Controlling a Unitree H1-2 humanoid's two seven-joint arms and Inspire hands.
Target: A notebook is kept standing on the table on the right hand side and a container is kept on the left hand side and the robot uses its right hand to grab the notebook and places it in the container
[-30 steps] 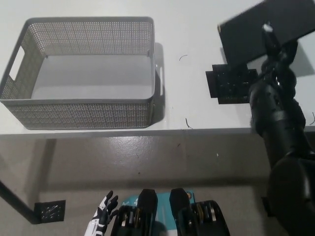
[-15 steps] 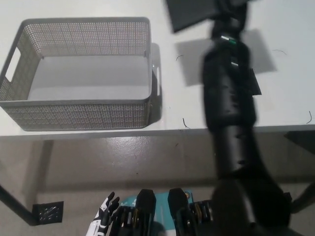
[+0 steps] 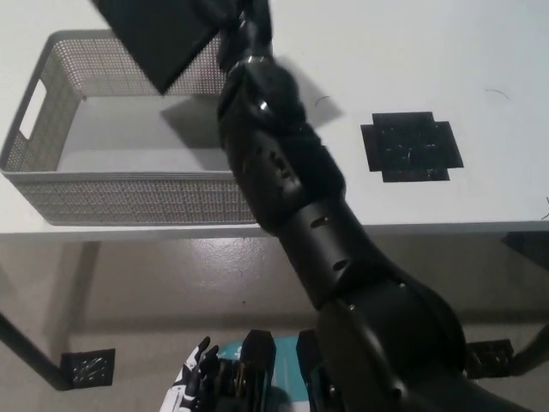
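Gripping the notebook (image 3: pixel 159 34), the black right hand (image 3: pixel 244 26) holds it tilted above the container's (image 3: pixel 129 202) far right corner, presumably for dropping in. White left hand (image 3: pixel 196 378) rests low, fingers apart.

Black notebook (image 3: pixel 159 34) tilted above grey mesh container (image 3: pixel 129 197) — airborne.

Container (image 3: pixel 51 184) sat on the table (image 3: pixel 480 51), left side. Notebook (image 3: pixel 159 34) was above the container's far right part, held up by the right hand (image 3: pixel 244 30), apparently clear of the rim. Stand (image 3: pixel 412 146) lay on the table to the right. Left hand (image 3: pixel 193 382) was low, before the table edge.
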